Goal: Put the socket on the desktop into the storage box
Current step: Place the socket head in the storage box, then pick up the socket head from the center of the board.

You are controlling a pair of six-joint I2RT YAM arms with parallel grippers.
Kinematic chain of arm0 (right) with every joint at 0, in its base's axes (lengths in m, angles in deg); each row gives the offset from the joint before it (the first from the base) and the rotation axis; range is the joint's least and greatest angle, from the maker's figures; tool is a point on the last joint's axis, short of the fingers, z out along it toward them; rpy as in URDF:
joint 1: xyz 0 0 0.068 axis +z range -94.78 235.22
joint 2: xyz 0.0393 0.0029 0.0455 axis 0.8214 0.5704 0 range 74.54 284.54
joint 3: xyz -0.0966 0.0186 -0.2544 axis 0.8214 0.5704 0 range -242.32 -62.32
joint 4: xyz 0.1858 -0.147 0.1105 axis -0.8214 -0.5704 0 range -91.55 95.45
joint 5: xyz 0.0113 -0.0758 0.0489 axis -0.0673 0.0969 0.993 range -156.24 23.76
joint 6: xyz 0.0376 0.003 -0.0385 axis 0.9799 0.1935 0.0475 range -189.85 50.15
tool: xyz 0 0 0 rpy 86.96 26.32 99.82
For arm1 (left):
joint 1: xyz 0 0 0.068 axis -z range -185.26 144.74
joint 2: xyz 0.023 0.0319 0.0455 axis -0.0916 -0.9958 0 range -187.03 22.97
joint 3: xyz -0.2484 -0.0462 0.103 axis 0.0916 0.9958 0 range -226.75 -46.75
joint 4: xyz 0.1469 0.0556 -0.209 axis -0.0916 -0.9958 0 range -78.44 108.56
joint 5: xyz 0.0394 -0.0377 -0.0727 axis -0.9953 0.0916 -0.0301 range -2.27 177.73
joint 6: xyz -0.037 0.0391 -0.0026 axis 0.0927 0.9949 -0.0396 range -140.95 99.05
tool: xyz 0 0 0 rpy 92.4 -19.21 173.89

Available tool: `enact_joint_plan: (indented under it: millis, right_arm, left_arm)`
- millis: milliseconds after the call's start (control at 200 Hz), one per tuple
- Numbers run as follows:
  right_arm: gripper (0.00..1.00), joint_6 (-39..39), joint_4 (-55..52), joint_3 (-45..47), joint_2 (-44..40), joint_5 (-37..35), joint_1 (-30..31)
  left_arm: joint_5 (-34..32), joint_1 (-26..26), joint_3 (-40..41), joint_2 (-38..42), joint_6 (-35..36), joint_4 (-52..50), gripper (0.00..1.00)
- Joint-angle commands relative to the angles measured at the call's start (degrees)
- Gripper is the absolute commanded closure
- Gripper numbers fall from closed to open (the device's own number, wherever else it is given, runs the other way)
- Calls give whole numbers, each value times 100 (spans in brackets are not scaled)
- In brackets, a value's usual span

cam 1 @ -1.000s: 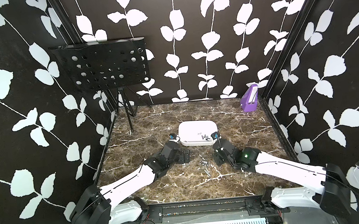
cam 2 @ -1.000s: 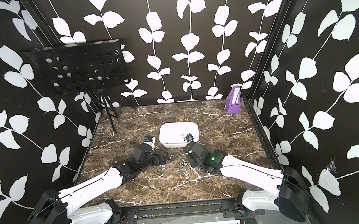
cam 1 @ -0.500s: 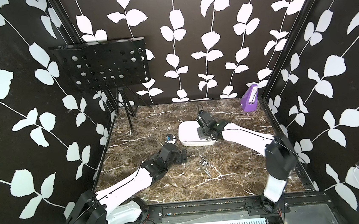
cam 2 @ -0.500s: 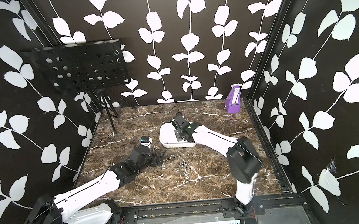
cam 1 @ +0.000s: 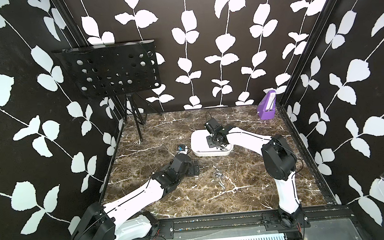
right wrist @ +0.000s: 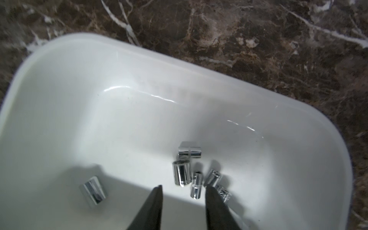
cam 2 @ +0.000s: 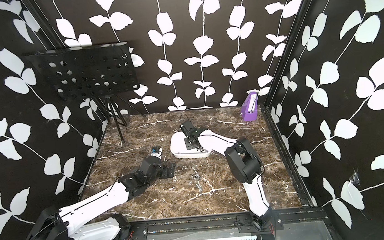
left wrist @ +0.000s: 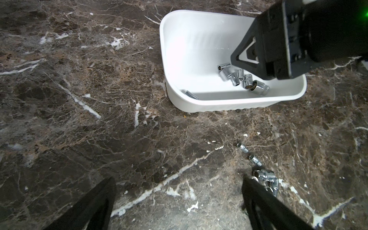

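The white storage box point(cam 1: 195, 146) point(cam 2: 175, 148) stands mid-desktop point(cam 1: 240, 192). My right gripper point(cam 1: 213, 142) point(cam 2: 192, 145) hangs over it, open, with nothing between its fingers point(right wrist: 183, 186). Below it, several chrome sockets point(right wrist: 182, 175) point(left wrist: 239, 78) lie clustered on the box floor, and one socket point(right wrist: 93, 190) lies apart. Several more sockets point(cam 1: 218, 175) point(cam 2: 196, 176) point(left wrist: 264, 176) lie on the desktop in front of the box. My left gripper point(cam 1: 196, 167) point(left wrist: 178, 180) hovers just left of them, open and holding nothing, one finger beside the nearest socket.
A small purple wedge-shaped box point(cam 1: 267, 108) stands in the back right corner. A black perforated music stand point(cam 1: 110, 70) rises at the back left, its tripod foot point(cam 1: 140, 137) on the desktop. Patterned walls close three sides.
My right arm has swung from the desktop near the loose sockets down and back over the storage box, and its jaws have parted. The left arm has barely moved.
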Motion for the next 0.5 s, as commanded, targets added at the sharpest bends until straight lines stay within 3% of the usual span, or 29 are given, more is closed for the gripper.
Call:
enact_joint_plan:
  millis: [0, 225, 495]
  right_arm:
    - [53, 24, -97, -289, -97, 56, -33]
    - [52, -158, -157, 147, -851, 213, -27]
    - [48, -321, 260, 2273, -3369, 407, 9]
  left_arm:
    - [-94, 19, -71, 53, 81, -101, 1]
    - [16, 18, -39, 76, 147, 18, 1]
    - [-167, 15, 174, 433, 96, 179, 1]
